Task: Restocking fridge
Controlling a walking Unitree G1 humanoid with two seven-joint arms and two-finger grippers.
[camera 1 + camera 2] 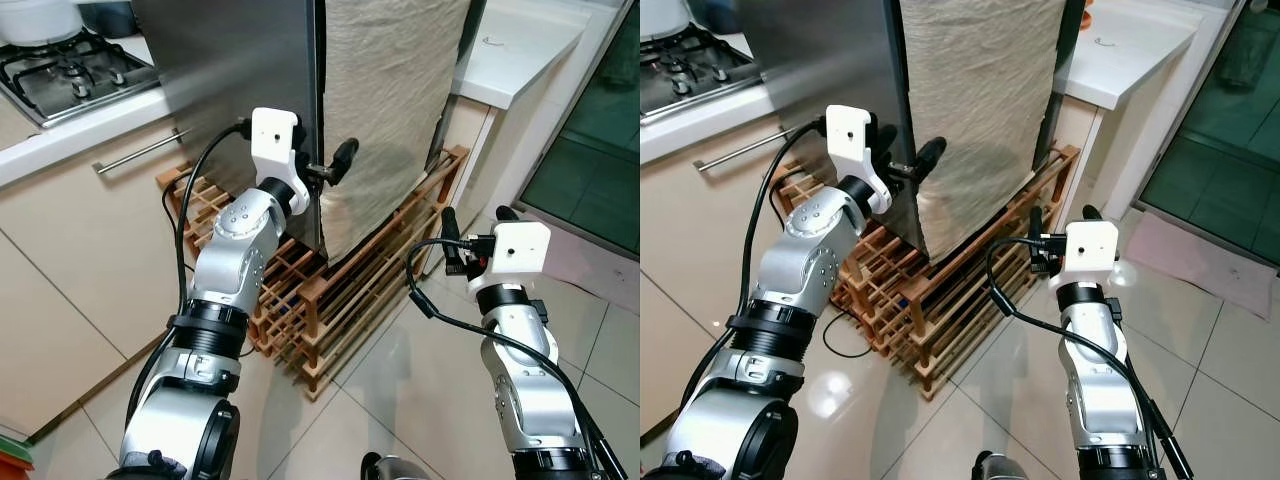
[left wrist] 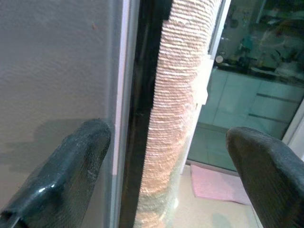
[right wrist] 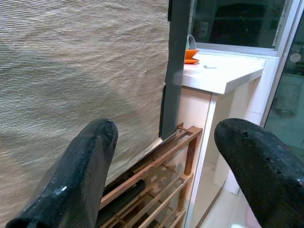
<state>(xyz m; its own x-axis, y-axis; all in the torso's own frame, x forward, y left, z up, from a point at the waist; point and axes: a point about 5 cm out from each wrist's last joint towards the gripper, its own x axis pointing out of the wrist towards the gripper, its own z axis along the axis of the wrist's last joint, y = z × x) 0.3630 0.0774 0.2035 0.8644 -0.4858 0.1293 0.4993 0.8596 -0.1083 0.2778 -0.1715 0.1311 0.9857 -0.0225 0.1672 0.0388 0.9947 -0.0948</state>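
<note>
The fridge stands ahead, with a steel door (image 1: 230,70) on the left and a beige woven cloth (image 1: 390,100) hanging over the part to its right. A dark vertical door edge (image 2: 142,95) runs between them. My left gripper (image 1: 318,160) is raised to that edge and open, one finger (image 2: 61,175) in front of the steel face and the other finger (image 2: 266,171) out past the cloth. My right gripper (image 1: 476,218) hangs lower, open and holding nothing, and points at the fridge's lower right corner (image 3: 166,118).
A wooden slatted rack (image 1: 330,310) lies on the floor under and in front of the fridge. A gas hob (image 1: 70,70) and cabinet with a bar handle (image 1: 140,152) are on the left. A white counter (image 1: 520,50) and pink mat (image 1: 1200,260) are on the right.
</note>
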